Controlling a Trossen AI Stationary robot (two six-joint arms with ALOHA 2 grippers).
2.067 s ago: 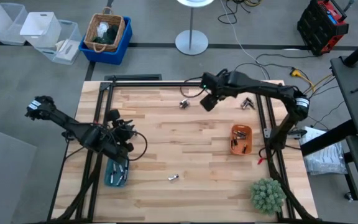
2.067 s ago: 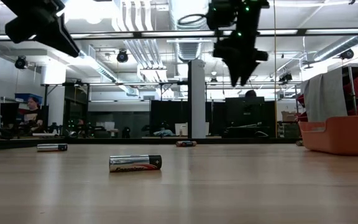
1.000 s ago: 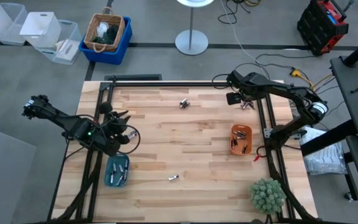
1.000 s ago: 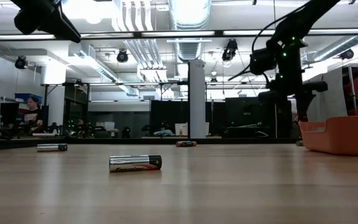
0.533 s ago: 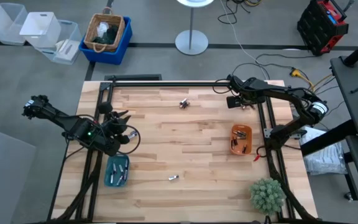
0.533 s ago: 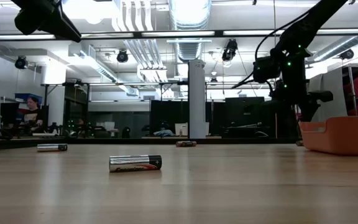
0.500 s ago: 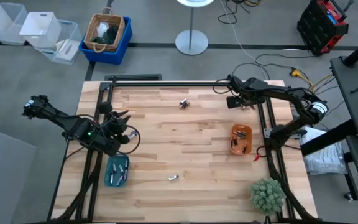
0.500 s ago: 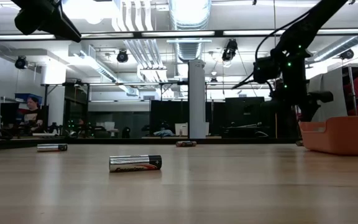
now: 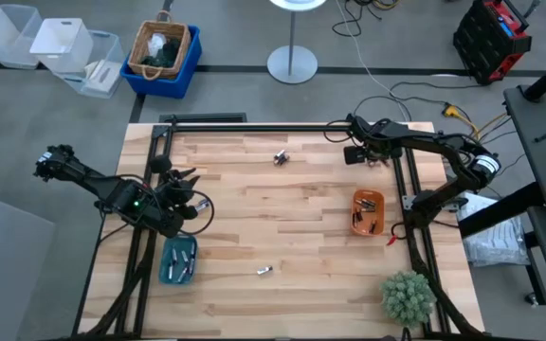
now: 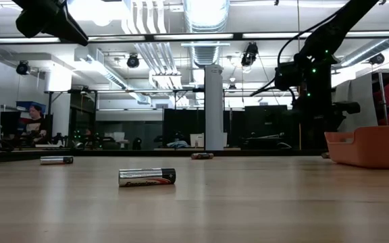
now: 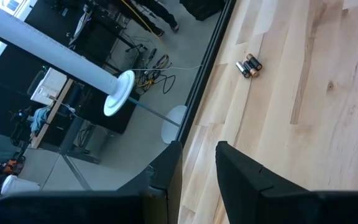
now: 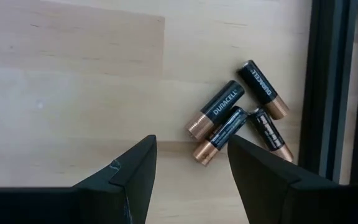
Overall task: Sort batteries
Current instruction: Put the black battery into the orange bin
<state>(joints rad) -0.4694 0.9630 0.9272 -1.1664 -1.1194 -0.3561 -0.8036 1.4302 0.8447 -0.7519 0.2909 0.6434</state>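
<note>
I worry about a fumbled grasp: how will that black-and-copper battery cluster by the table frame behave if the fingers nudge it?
The cluster of four batteries are smooth cylinders lying flat, so probably apt to roll. They touch, so nudging one likely shifts its neighbours. The right gripper hangs open above them.

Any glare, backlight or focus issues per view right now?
Low view: bright ceiling lights backlight both arms into silhouettes; the near battery is sharp with a sheen. Right wrist view: four batteries crisp, labels readable, right tool open over them. Left wrist view: left tool dark and soft. High view: even light, no glare.
</note>
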